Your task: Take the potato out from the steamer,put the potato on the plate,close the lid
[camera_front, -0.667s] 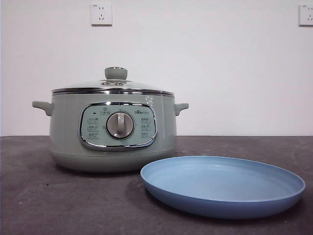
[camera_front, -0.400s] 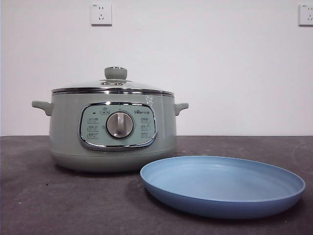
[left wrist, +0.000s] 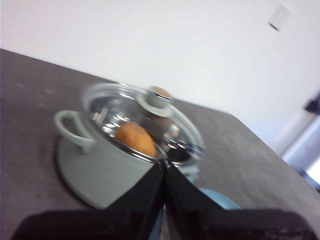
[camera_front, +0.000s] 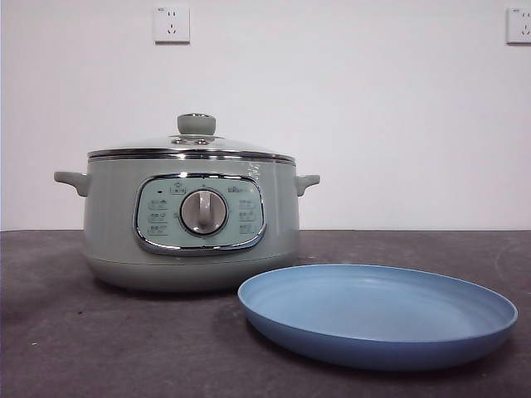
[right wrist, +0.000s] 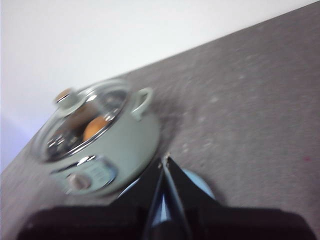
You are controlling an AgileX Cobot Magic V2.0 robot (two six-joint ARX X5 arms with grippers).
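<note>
Glass lid [camera_front: 192, 143] covers the steamer [camera_front: 189, 222], the plate [camera_front: 377, 313] at its 4 o'clock; only wrist views reveal the potato [left wrist: 135, 139] inside, both left gripper [left wrist: 164, 167] and right gripper [right wrist: 164, 161] pinched closed, empty.

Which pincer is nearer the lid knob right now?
Left, by a little, judging by how large the steamer looks. Left pincer is shut, well short of the steamer. Right pincer, shut, sits further back.
</note>
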